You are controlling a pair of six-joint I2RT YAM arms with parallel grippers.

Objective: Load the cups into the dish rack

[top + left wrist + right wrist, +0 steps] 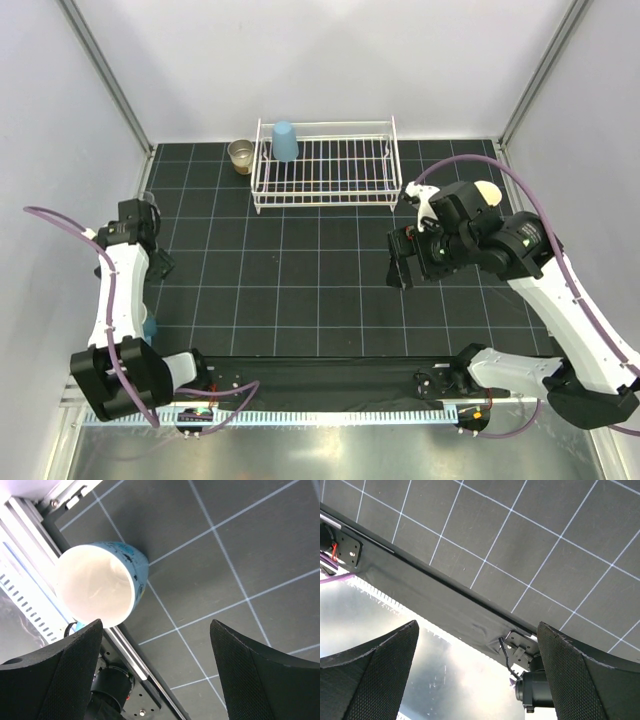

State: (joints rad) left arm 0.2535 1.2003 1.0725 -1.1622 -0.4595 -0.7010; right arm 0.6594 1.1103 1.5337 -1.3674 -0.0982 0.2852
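Left gripper (pixel 156 677), jaws apart, angled at blue white-lined cup (pixel 100 585), evidently for pickup; right gripper (pixel 477 680) jaws apart, empty; light blue tumbler (pixel 285 141) already in white wire dish rack (pixel 340 166).

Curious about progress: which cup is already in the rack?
The light blue tumbler, upside down in the dish rack; the tan cup and white-lined blue cup are outside.

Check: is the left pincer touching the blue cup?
Cannot tell. Left wrist view: the blue cup rim meets one finger of the open left pincer in the image, with no clear gap or contact. Top view: the arm covers it.
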